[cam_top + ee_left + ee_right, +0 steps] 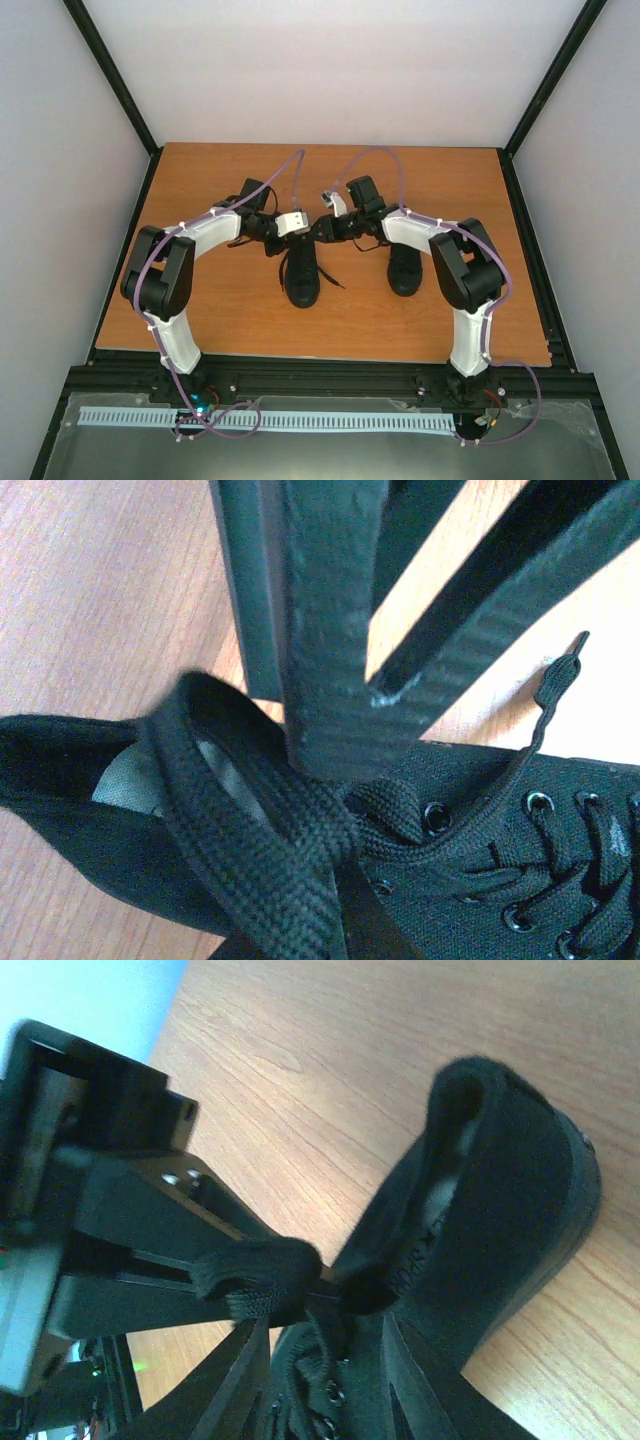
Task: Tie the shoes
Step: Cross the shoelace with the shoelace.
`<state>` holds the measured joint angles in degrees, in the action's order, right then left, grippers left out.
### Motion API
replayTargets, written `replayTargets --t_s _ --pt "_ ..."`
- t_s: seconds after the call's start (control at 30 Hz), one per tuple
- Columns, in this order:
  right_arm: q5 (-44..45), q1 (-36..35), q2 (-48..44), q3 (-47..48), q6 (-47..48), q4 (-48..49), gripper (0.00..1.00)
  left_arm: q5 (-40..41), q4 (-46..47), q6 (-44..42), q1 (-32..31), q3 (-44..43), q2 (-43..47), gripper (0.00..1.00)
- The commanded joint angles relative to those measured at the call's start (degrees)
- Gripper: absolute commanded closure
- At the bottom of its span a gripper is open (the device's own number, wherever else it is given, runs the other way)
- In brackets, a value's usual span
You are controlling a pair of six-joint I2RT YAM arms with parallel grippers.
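Two black shoes stand on the wooden table, the left shoe [302, 280] between the arms and the right shoe [405, 268] under the right arm. Both grippers meet over the left shoe's ankle opening. My left gripper [312, 228] [335, 920] is shut on a loop of black lace [250, 820] [255, 1275] pulled up from the top eyelets. My right gripper [326, 232] [335, 1360] is partly open, with a loop of black lace over its fingers [330, 630] near the shoe's collar. A loose lace end [560, 675] trails over the table beside the shoe.
The wooden table [220, 310] is walled by white panels and a black frame [130, 100]. A black rail with the arm bases [330, 375] runs along the near edge. A loose lace [335, 280] lies between the shoes.
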<state>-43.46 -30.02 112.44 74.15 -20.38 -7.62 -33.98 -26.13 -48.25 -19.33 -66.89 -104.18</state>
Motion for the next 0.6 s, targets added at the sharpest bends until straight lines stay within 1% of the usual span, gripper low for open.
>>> replayTargets --t_s 0.0,0.07,0.2,0.33,0.4,0.47,0.57 --pt "-1.98 0.34 1.21 -1.71 -1.29 3.97 0.67 0.33 2.7 0.17 0.17 0.09 1.61 0.99" --pt "-2.88 0.68 0.75 -2.76 -2.44 6.31 0.67 0.32 2.74 0.25 0.17 0.01 1.53 0.99" --pt "-3.53 0.93 1.02 -3.28 -2.43 6.88 0.66 0.37 2.57 0.37 0.17 -0.24 1.44 0.99" --pt "-6.59 1.31 -0.58 -6.62 -2.67 10.58 0.6 0.34 2.53 0.44 0.18 -0.37 1.33 0.99" --pt "-5.55 1.37 -1.82 -7.15 -1.68 9.44 0.59 0.33 2.49 0.44 0.17 -0.34 1.28 0.99" --pt "-3.09 1.37 -1.89 -6.42 -0.35 6.91 0.63 0.19 2.55 0.41 0.17 -0.34 1.43 0.99" --pt "-3.01 1.29 -0.26 -5.31 -0.95 6.76 0.68 -0.03 2.52 0.52 0.17 -0.42 1.52 0.99"
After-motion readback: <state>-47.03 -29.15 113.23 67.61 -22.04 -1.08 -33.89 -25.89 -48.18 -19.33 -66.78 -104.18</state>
